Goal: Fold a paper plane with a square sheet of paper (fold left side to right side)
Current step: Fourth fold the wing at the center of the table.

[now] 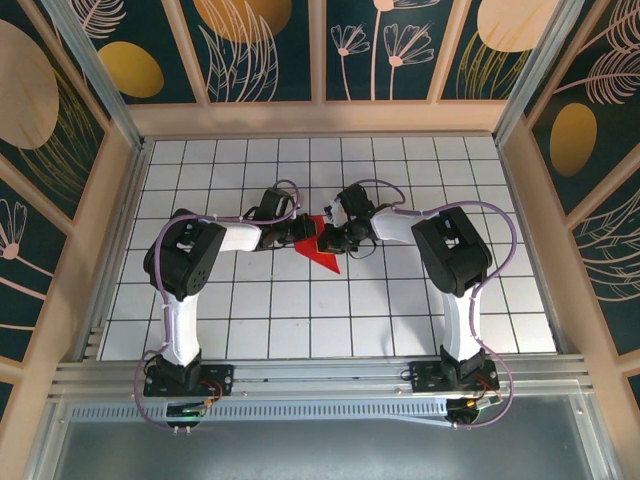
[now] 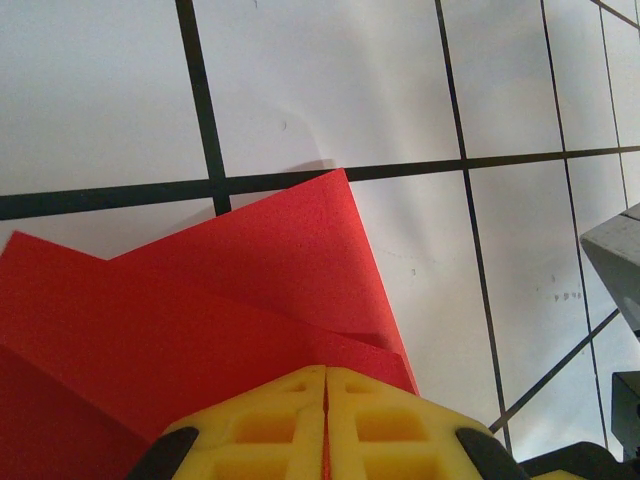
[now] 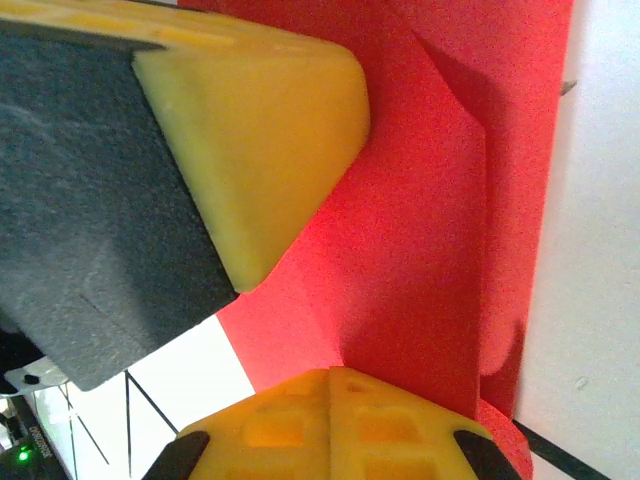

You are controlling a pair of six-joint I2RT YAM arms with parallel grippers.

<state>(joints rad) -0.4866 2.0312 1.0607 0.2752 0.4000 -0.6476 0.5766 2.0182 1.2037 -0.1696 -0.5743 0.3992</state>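
From above, the square sheet of paper (image 1: pixel 320 247), bright red and already folded into a smaller pointed shape, lay flat near the middle of the white gridded table (image 1: pixel 250 300). Its sharp tip pointed near and to the right. The left gripper (image 1: pixel 291 235) came in over its left part and the right gripper (image 1: pixel 337 238) over its right part, so the two nearly met above the sheet.

The overhead picture was too small to tell how the jaws stood. Seen from the left wrist, the left gripper (image 2: pixel 325 378) had its yellow tips pressed together, with only a thin seam between them, resting over the paper (image 2: pixel 230 300). That view also brought out stacked layers, with one flap's corner reaching a dark grid line. In the right wrist view, the right gripper (image 3: pixel 330 378) was likewise closed tip to tip above the paper (image 3: pixel 420 250). A straight crease ran along the sheet's right side, and the left gripper's yellow finger (image 3: pixel 250 130) lay against the red surface just beside it. I could not tell whether either pair pinched a layer.
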